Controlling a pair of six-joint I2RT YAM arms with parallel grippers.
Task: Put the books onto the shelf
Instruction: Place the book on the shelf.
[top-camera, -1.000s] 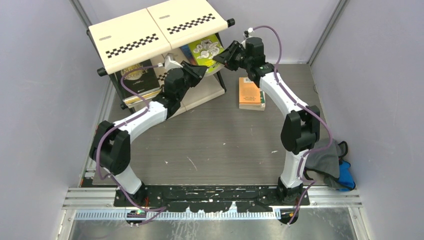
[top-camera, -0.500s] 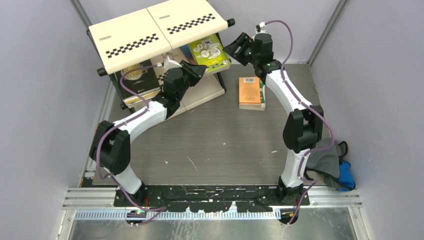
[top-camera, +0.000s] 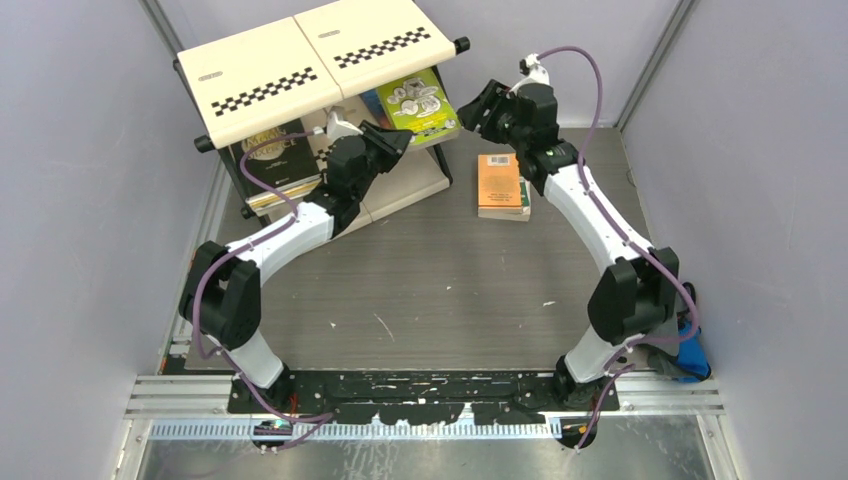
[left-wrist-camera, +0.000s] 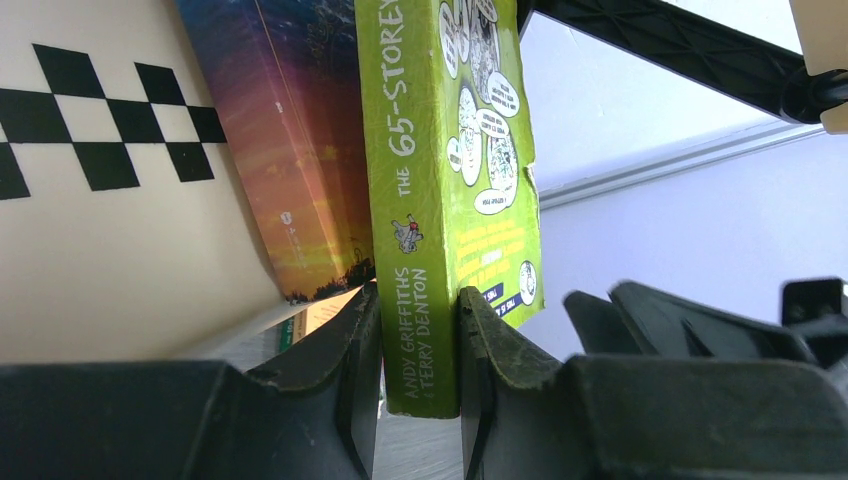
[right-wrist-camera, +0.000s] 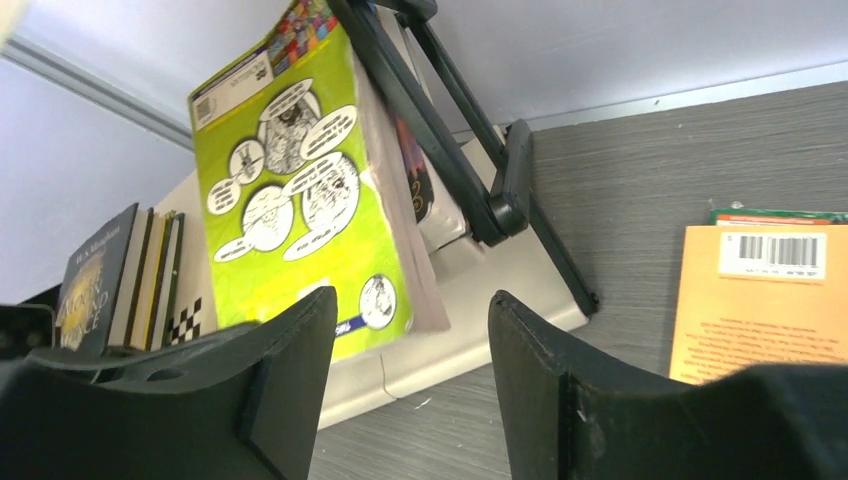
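One lime green book (left-wrist-camera: 430, 250) clamped in left jaws, right jaws wide apart, empty.

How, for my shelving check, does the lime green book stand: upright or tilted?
Tilted: the lime green book slants on the shelf, unlike the straighter dark books, with the left gripper shut on its spine.

Lime green book (left-wrist-camera: 415, 250), spine, left wrist view: "THE 65-STOREY", cut off at frame top. Lower on same spine, two lines: "ANDY GRIFFITHS", "TERRY DENTON". Speech bubbles (left-wrist-camera: 490, 130) on its cover: print too small to read. Black book (right-wrist-camera: 95, 275), far left: gold title, not legible. Orange book (right-wrist-camera: 765, 300), right: barcode (right-wrist-camera: 772, 255) on back cover, digits and text below unreadable.
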